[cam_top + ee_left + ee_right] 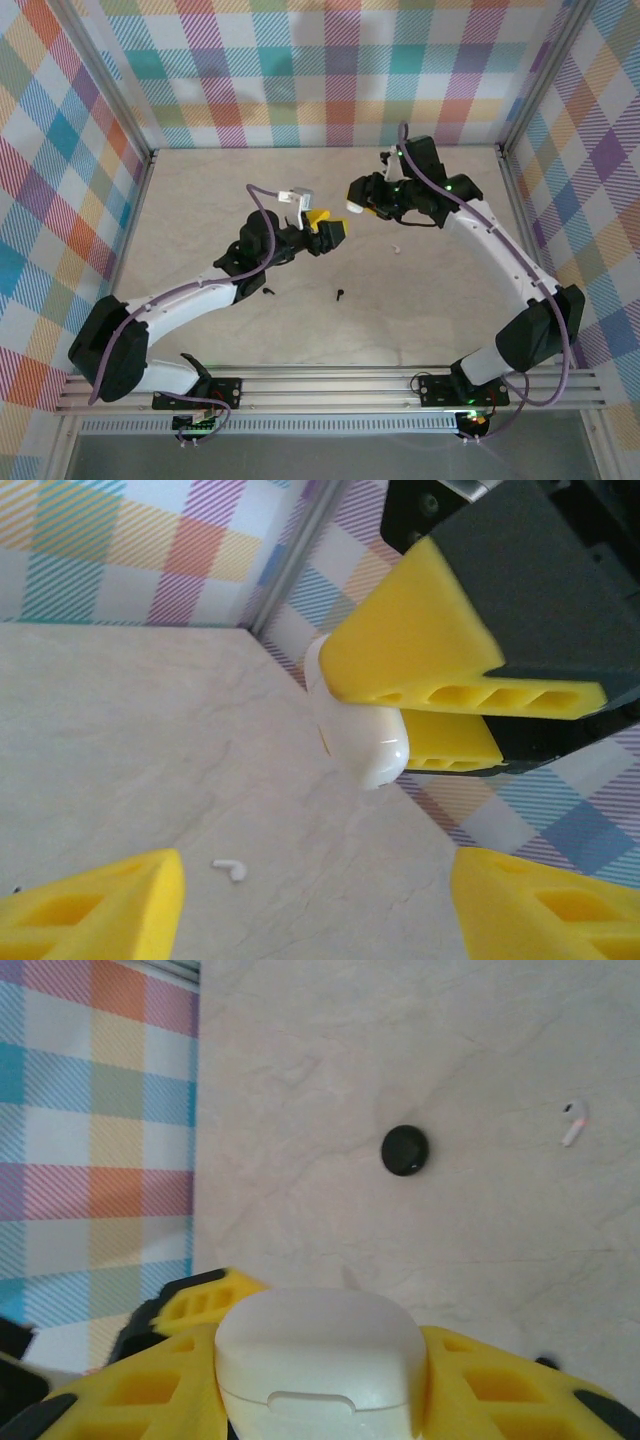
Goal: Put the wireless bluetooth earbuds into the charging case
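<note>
Progress: nil afaict, no bud seated. R gripper (362, 197) is clamped on the white charging case (318, 1360), lid looks closed, apparently held off the table (200, 200). L gripper (318, 890) has its jaws wide apart, empty, near the case. White earbud (230, 868) lies loose; black earbud (341, 295) and another (268, 291) lie by my L arm. Lid needs opening first, imo.

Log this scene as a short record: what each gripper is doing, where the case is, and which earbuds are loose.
right gripper: shut on the case
left gripper: open, empty, facing the case
case: white, lid looks closed, held off the table
white earbud: loose on the table, below the right gripper
black earbuds: two loose on the table, the other beside the left arm
</note>
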`<state>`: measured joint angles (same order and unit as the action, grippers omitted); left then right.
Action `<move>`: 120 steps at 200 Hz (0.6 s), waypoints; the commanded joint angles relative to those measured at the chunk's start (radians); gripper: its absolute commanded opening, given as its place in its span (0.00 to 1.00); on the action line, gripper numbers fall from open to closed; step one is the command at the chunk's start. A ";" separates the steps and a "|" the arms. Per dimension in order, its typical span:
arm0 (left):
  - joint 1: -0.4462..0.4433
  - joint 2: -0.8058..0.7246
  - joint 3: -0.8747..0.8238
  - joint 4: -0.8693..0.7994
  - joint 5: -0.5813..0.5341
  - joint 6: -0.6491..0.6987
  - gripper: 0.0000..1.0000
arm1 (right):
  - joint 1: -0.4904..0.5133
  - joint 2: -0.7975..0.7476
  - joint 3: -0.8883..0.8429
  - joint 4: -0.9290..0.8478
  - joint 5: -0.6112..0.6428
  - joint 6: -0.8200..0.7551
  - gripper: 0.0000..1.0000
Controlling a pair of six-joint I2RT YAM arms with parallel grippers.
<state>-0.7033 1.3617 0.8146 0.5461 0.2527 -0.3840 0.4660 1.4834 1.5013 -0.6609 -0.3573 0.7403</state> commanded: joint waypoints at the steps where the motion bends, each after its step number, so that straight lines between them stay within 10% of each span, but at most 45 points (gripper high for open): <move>1: 0.011 0.033 0.022 0.176 0.082 -0.044 0.69 | -0.001 -0.040 -0.013 0.052 -0.069 0.074 0.37; 120: 0.021 0.147 0.076 0.308 0.112 -0.118 0.47 | 0.000 -0.063 -0.041 0.018 -0.053 0.066 0.36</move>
<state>-0.6910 1.4830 0.8429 0.8005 0.3511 -0.4873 0.4660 1.4490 1.4784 -0.6468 -0.3985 0.7975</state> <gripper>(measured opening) 0.470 0.429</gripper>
